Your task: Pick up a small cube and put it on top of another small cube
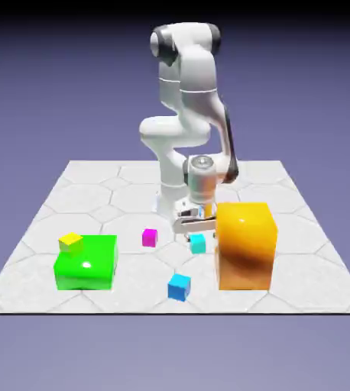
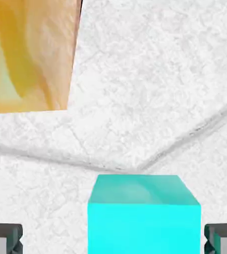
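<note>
hand view: gripper (image 2: 113, 238) pointing at the table, jaws spread wide, nothing clamped; grey fingertips (image 2: 4, 237) at the bottom corners, left and right
between tips: turquoise cube (image 2: 144, 213) sits in the gap, large, top face and one side face showing; a strip of table visible on each side, so neither tip is touching it
cube support: resting on the white table (image 2: 150, 89), not lifted
hand view, upper left: orange block (image 2: 28, 54), only a part in frame, apart from the turquoise cube
table surface: white marbled tiles, grey seams running across the middle
exterior view, gripper: gripper (image 1: 196, 226) low over the table, just above the turquoise cube (image 1: 199, 243); fingers partly hidden, can't make out contact from here
turquoise cube place: mid table, just beside the orange block's left face, near its far lower corner; touching or not, can't tell
orange block: big orange block (image 1: 245, 244) right of centre, taller than everything else on the table
magenta cube: small magenta cube (image 1: 150, 237), left of the turquoise cube, apart from it
sky-blue cube: small sky-blue cube (image 1: 179, 286), nearer the front edge, slightly left of the turquoise cube, well apart
green block: big green block (image 1: 86, 261) at left
yellow cube: small yellow cube (image 1: 71, 242) sitting on the green block's top, far left corner
arm: white arm (image 1: 186, 99) rising at the far side, bent down to the gripper
</note>
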